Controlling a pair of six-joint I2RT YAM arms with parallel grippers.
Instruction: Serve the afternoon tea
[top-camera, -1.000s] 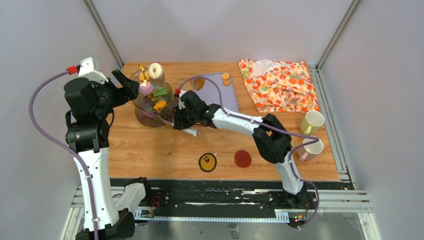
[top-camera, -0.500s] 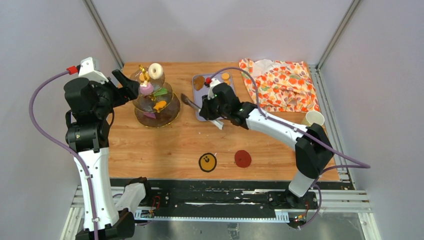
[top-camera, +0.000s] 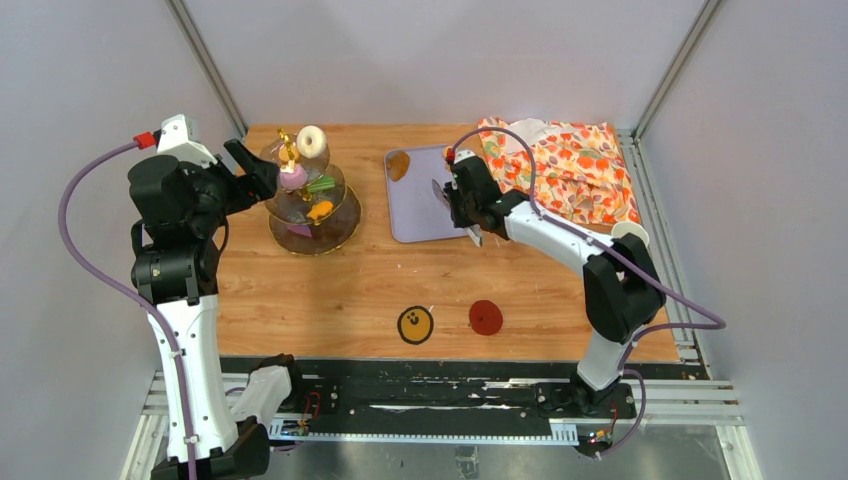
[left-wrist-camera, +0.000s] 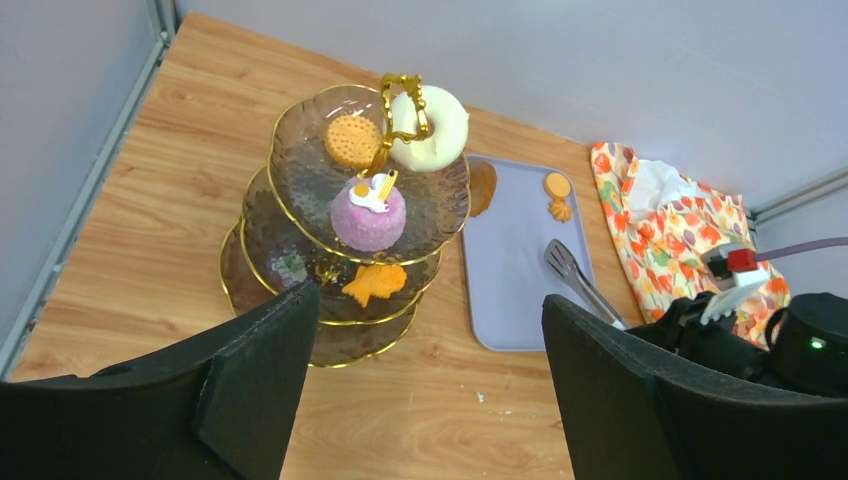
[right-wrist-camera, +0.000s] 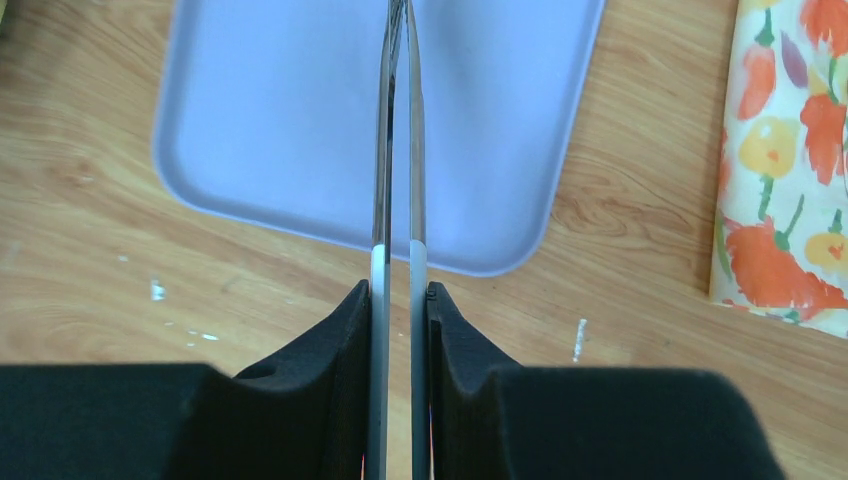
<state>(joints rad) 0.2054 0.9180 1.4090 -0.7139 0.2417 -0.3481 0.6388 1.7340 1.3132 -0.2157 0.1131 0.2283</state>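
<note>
The three-tier glass stand stands at the back left. It holds a white donut, an orange biscuit, a pink cake and an orange fish biscuit. My left gripper is open and empty, just left of the stand. My right gripper is shut on metal tongs over the right side of the lilac tray. A brown biscuit and small orange biscuits lie on the tray. One mug peeks out behind the right arm.
A floral cloth lies at the back right beside the tray. A yellow-and-black coaster and a red coaster lie near the front edge. Grey walls close in both sides.
My right gripper has carried the tongs rightward, from beside the stand to over the tray's right side. The left arm has not moved.
</note>
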